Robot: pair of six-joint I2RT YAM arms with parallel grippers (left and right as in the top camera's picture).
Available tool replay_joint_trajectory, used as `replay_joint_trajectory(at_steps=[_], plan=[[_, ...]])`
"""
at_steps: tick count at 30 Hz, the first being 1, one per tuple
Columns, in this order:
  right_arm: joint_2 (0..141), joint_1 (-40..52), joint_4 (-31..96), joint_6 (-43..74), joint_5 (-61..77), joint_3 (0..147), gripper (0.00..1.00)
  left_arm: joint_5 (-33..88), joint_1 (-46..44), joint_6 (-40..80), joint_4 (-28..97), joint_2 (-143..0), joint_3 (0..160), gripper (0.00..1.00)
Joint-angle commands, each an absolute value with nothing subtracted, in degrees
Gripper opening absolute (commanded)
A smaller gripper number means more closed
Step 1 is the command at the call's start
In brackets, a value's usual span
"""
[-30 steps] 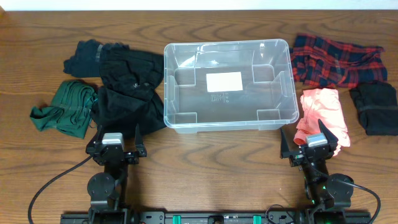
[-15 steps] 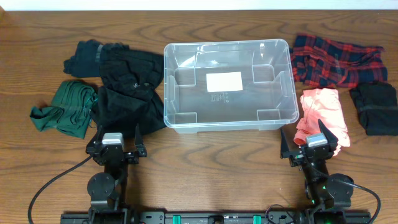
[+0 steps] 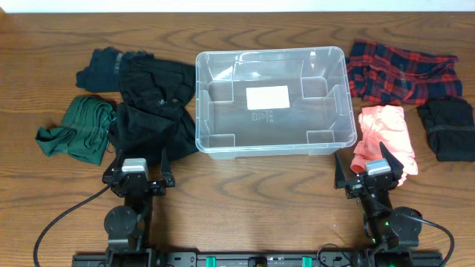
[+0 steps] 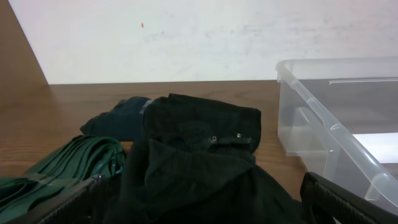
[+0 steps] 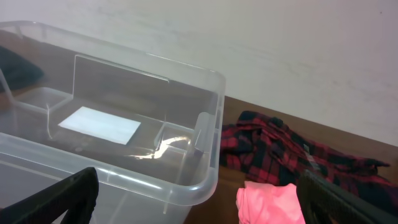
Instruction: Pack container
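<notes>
The container [image 3: 199, 104] is a clear rectangular tub at the table's middle, with only a white label [image 3: 267, 97] on its bottom. My left gripper [image 3: 139, 157] stands open near the front edge, just in front of a black clothes pile [image 3: 152, 96], with nothing between its fingers. My right gripper [image 3: 361, 157] also stands open and holds nothing, at the near end of a pink garment [image 3: 386, 133]. The left wrist view shows the black pile [image 4: 199, 155] ahead of the open gripper [image 4: 199, 208] and the container's rim [image 4: 323, 118] at right. In the right wrist view the container's corner [image 5: 208, 174] lies ahead of the open gripper [image 5: 199, 205].
A green garment [image 3: 74, 130] and a dark navy one [image 3: 96, 67] lie left of the black pile. To the container's right are a red plaid shirt [image 3: 397, 70] and a folded black garment [image 3: 447, 126]. Bare wood runs along the front between the arms.
</notes>
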State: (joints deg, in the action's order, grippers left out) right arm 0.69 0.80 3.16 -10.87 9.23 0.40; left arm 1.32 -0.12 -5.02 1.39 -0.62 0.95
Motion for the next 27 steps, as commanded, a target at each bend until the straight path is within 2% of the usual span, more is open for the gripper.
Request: replay_joint_trajectory(at_steps=[1, 6, 11, 16, 21, 27], plan=[[0.4, 0.4, 3.3, -11.6, 9.6, 0.3, 0.99, 0.4, -0.3, -6.8, 2.9, -0.2, 0.2, 0.98], [0.4, 0.4, 3.3, -11.6, 9.6, 0.3, 0.99, 4.4, -0.3, -6.6, -1.3, -0.2, 1.1, 0.98], [0.4, 0.4, 3.3, -11.6, 9.6, 0.3, 0.99, 10.1, -0.3, -6.6, -0.5, -0.3, 9.0, 0.98], [0.4, 0.4, 3.3, -11.6, 9.6, 0.3, 0.99, 6.0, -0.3, -9.2, 3.3, -4.7, 22.6, 0.98], [0.4, 0.4, 3.3, -11.6, 9.6, 0.3, 0.99, 4.0, -0.3, -9.4, 13.6, -18.3, 38.7, 0.98], [0.4, 0.4, 3.3, -11.6, 9.6, 0.3, 0.99, 3.8, -0.3, -10.8, 35.4, -43.5, 62.7, 0.98]])
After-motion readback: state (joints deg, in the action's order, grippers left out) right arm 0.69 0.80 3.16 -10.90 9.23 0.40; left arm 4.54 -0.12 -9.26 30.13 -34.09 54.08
